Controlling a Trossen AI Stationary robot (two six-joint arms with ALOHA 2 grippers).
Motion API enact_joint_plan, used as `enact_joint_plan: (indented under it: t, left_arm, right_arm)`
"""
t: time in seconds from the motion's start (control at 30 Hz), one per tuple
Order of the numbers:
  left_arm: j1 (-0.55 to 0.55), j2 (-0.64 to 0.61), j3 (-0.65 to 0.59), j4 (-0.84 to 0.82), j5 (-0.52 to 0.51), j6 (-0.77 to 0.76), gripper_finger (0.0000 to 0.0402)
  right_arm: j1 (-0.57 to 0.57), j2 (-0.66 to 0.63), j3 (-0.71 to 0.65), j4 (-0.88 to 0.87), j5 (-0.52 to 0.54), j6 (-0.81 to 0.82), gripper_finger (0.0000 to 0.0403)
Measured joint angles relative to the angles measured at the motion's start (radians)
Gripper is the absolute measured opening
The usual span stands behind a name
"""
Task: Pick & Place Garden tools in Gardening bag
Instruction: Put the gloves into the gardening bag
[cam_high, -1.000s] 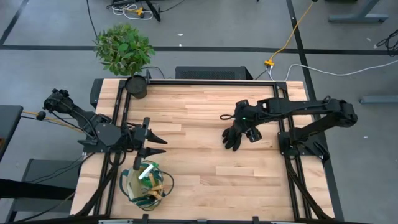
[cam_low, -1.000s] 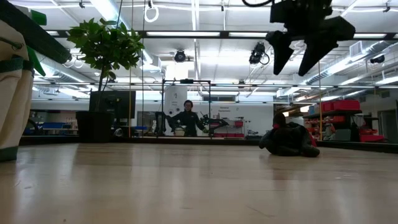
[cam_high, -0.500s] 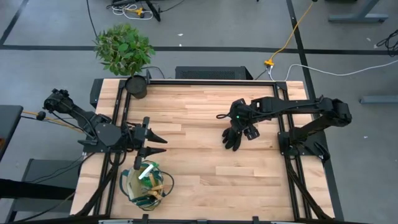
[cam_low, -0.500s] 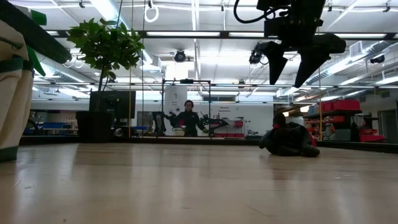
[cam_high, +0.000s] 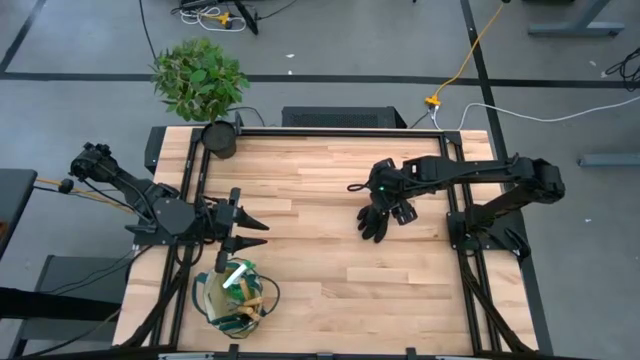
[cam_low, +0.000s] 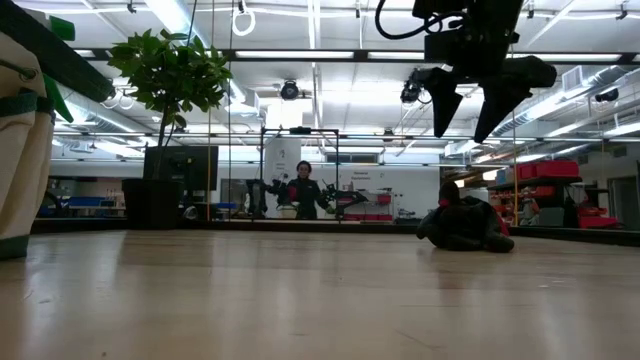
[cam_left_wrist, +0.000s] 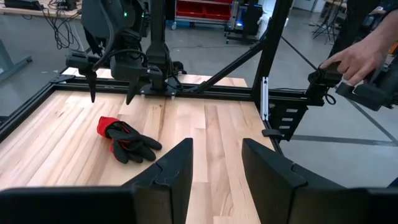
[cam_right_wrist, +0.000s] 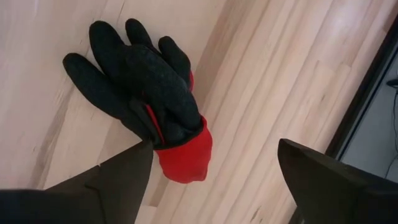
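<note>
A black glove with a red cuff (cam_right_wrist: 146, 93) lies flat on the wooden table right of centre; it also shows in the high view (cam_high: 376, 220), the low view (cam_low: 466, 226) and the left wrist view (cam_left_wrist: 126, 138). My right gripper (cam_low: 470, 118) hangs open above the glove's cuff end, pointing down, touching nothing. The beige bag with green trim (cam_high: 236, 297) stands near the front left edge, with wooden handles and a green and white thin object (cam_high: 234, 276) sticking out of it. My left gripper (cam_high: 255, 228) is open and empty, level, just beyond the bag.
A leafy plant (cam_high: 198, 78) in a black pot (cam_high: 219, 139) stands at the far left corner. Black frame rails (cam_high: 455, 215) run along the table's sides. A person's hand (cam_left_wrist: 352, 59) shows beyond the right edge. Bare wood (cam_high: 320, 250) lies between glove and bag.
My right gripper has moved a little toward the table's left edge over the glove and come slightly lower, staying open. The glove, the bag and my left gripper have kept still.
</note>
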Motion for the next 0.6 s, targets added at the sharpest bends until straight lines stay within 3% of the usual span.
enact_joint_plan:
  t: [0.23,0.4,0.6]
  left_arm:
    - [0.000,0.000,0.000,0.000,0.000,0.000,0.0144]
    - [0.000,0.000,0.000,0.000,0.000,0.000,0.0144]
    - [0.000,0.000,0.000,0.000,0.000,-0.001,0.0144]
  right_arm:
    - [0.000,0.026,0.000,-0.001,0.018,-0.034,0.0348]
    - [0.000,0.036,-0.010,-0.003,-0.083,-0.197,0.0348]
    - [-0.006,0.036,-0.069,0.012,-0.118,-0.311,0.0348]
